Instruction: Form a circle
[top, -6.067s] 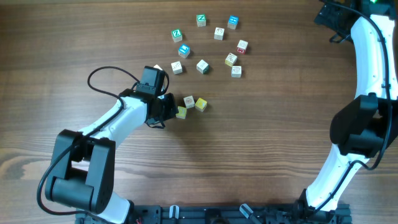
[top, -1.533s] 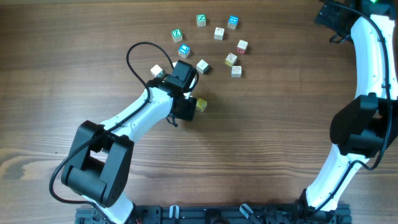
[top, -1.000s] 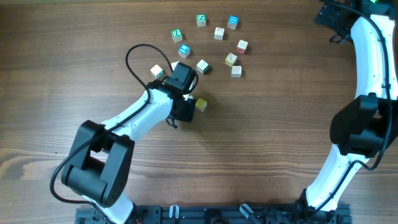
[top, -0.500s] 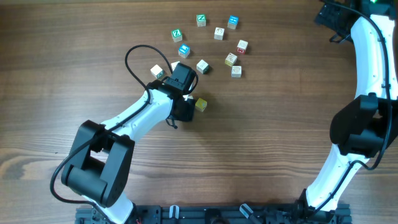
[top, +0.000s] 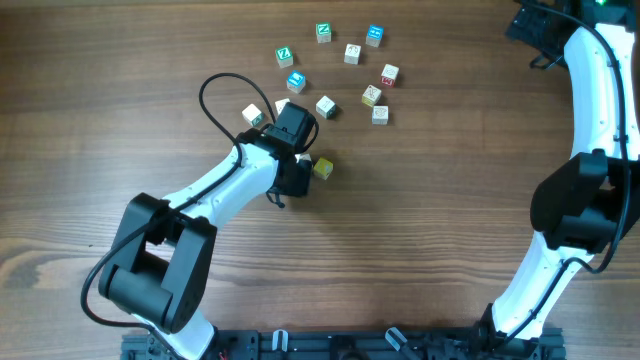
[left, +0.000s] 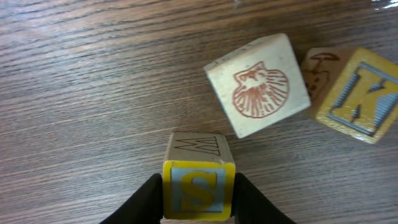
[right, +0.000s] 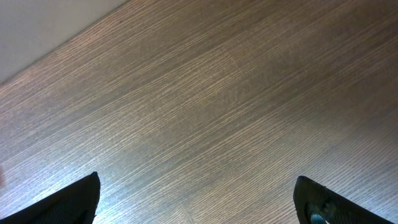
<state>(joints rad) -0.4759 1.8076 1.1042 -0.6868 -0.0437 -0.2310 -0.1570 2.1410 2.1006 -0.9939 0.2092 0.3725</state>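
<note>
My left gripper (left: 199, 202) is shut on a yellow block with a blue-backed S (left: 199, 188), one finger on each side face. Just beyond it lie a cream block with a red shell (left: 258, 84) and a yellow K block (left: 360, 96) with a mushroom on one side, a loose cluster rather than a closed circle. From overhead the left gripper (top: 296, 172) covers most of this group, and only the yellow block (top: 322, 168) shows clearly. My right gripper (right: 199, 205) is open over bare wood.
Several loose letter blocks are scattered beyond the left gripper, among them a green one (top: 284, 55), a blue one (top: 295, 81), a white one (top: 326, 106) and a cream one (top: 253, 115). The right arm (top: 590, 120) stands along the right edge.
Since the earliest frame the left arm has swung up and to the right onto the yellow blocks. Over the last second it has hardly moved. The right arm is still.
</note>
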